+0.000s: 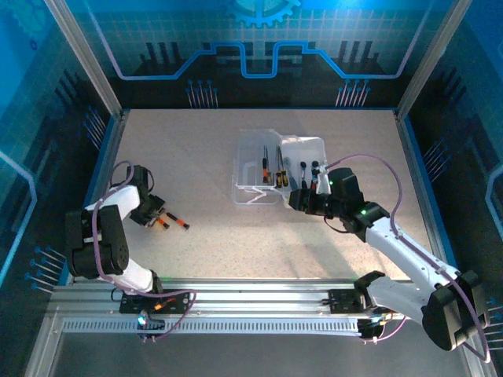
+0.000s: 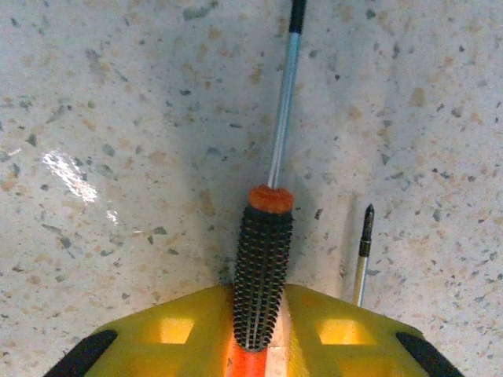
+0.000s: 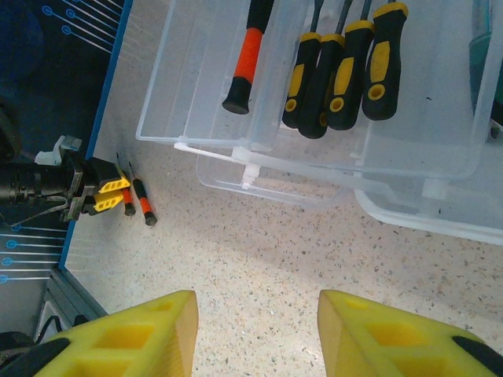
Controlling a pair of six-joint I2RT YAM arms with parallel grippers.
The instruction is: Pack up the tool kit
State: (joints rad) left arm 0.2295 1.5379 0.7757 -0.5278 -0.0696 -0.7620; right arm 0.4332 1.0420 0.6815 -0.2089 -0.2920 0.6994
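- left claw (image 2: pixel 259 314), bottom centre of the left wrist frame: yellow fingers (image 2: pixel 181 326) closing on the black knurled handle of a screwdriver (image 2: pixel 263 267), with its orange collar and bare shaft running toward the top edge.
- just right of that handle, loose on the speckled tabletop (image 2: pixel 118 118): a second, thinner screwdriver (image 2: pixel 364 251), tip pointing up-frame, apart from the fingers.
- step in hand, by judgement: gripping the screwdriver for the carry to the case.
- to do it well: finish closing first, then rise straight up, so the shaft clears the table without dragging or nudging the loose one alongside. the fingers sit low on the handle, so expect the long shaft to droop. keep the wrist level and travel slowly.
- right claw (image 3: pixel 258 314), bottom of the right wrist frame: spread wide with nothing between, hovering over bare table just short of the case.
- case (image 1: pixel 251 149), centre of the top frame, lying open: inside, an orange-handled tool (image 3: pixel 247 55) and a row of yellow-and-black screwdrivers (image 3: pixel 346 71), handles toward the near edge.
- for the drop: come in from the left, clear of the right claw, and lay the tool parallel to those already in.
- writing: none legible on handles, case or claws. gear and circuit graphics on the blue backdrop (image 1: pixel 259 47) along the top, no letters.
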